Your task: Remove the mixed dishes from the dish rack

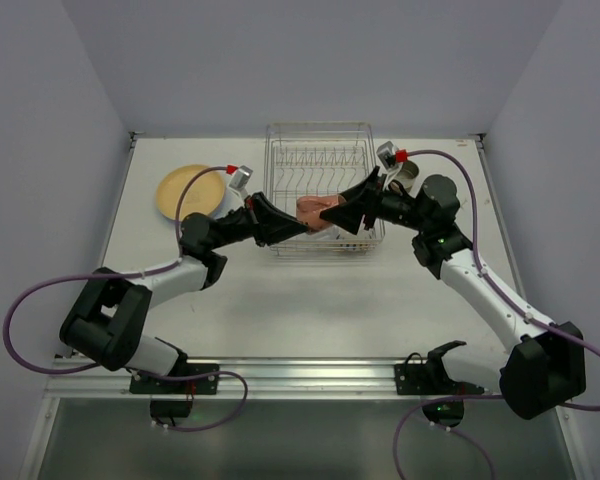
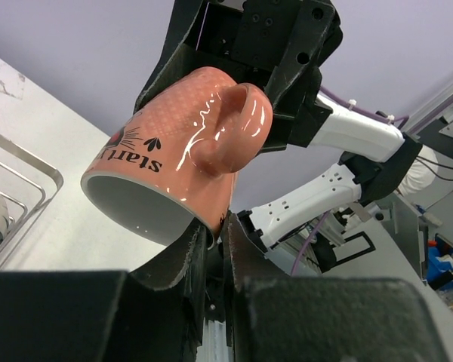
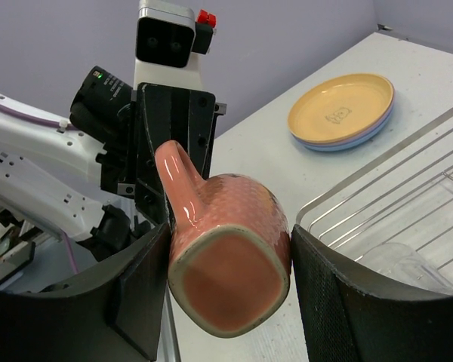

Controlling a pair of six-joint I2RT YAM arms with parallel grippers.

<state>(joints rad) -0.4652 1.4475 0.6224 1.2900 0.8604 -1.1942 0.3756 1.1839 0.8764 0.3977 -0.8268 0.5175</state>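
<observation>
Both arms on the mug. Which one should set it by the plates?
Left, likely. Its fingers pinch the mug rim, and the plates lie on its side of the rack.

Your dish rack (image 1: 320,135) sits at the far middle of the counter (image 1: 310,320), and the plates (image 1: 185,190) are stacked on the counter just left of it. The mug (image 1: 315,212) is on its side above the rack's near part, between the left gripper (image 1: 296,225) and the right gripper (image 1: 342,215). There's a glass (image 3: 408,264) lying in the rack.
</observation>
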